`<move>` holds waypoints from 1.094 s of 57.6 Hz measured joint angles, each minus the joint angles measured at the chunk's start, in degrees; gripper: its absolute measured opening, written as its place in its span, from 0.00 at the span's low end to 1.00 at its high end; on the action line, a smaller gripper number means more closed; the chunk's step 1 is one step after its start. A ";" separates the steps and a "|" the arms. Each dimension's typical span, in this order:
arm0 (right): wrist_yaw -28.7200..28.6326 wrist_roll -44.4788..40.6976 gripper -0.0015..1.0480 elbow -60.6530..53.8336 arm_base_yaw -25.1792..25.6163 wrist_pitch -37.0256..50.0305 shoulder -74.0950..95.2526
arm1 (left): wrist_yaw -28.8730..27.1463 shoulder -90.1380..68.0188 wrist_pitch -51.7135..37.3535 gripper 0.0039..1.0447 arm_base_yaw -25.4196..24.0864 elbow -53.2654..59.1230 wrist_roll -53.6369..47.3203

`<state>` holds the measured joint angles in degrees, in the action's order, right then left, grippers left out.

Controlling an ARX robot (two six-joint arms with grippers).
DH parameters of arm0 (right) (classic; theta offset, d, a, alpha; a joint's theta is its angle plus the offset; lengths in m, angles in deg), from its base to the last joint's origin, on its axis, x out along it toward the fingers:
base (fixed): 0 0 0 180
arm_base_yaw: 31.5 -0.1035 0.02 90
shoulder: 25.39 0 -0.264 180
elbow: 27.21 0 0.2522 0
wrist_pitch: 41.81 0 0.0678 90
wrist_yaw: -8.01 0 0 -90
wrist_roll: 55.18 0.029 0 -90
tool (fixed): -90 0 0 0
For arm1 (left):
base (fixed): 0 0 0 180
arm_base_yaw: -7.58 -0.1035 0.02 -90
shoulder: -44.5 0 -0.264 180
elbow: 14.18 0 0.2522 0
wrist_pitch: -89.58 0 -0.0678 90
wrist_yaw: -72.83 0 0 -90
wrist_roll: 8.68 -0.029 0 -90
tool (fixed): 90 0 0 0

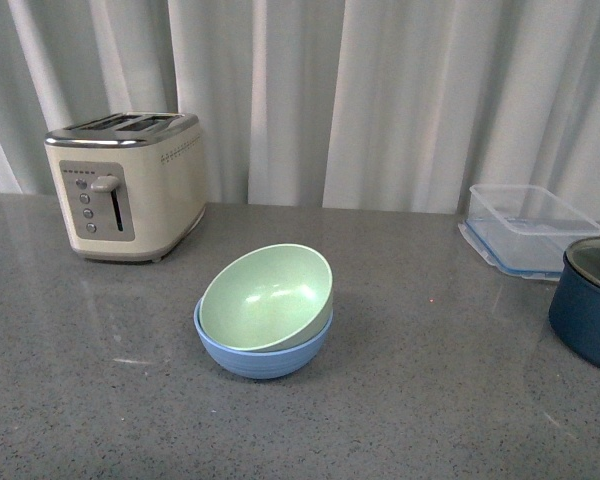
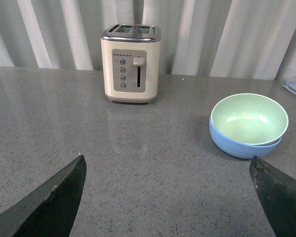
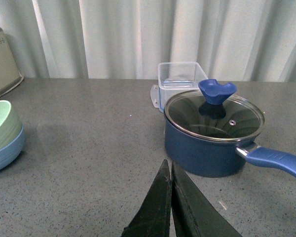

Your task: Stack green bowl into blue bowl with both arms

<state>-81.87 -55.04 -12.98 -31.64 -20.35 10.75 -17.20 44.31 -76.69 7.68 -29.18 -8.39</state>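
Two bowls sit nested near the middle of the grey speckled worktop (image 1: 460, 400): the green bowl (image 1: 268, 297) rests inside the blue bowl (image 1: 263, 355), tilted so that its opening faces toward the toaster side and its far rim stands higher than the blue rim. Left of the pair, nearer the white curtain (image 1: 400, 100), stands a cream two-slot toaster (image 1: 128, 185) with a metal top, its lever and buttons facing the camera. Right of the bowls lies a clear plastic container (image 1: 532, 226) on its lid, and at the right edge a dark navy pot (image 1: 590, 305) with a glass lid. Neither arm appears in the front view. In the left wrist view the left gripper (image 2: 170, 197) stands wide apart, holding nothing, with the stacked bowls ahead of it. In the right wrist view the right gripper (image 3: 171, 207) has its fingers pressed together on nothing, near the pot.
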 joint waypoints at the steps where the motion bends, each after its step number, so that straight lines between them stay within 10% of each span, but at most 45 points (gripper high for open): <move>1: 0.00 0.00 0.01 -0.02 0.00 -0.33 -0.35 | 0.00 0.00 0.00 0.94 0.00 0.00 0.00; 63: -0.04 0.00 0.01 -0.20 0.00 -25.42 -26.49 | 0.00 0.00 0.00 0.94 0.00 0.00 0.00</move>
<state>-81.92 -55.04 -13.17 -31.64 -45.77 -15.74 -17.20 44.31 -76.69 7.68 -29.18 -8.39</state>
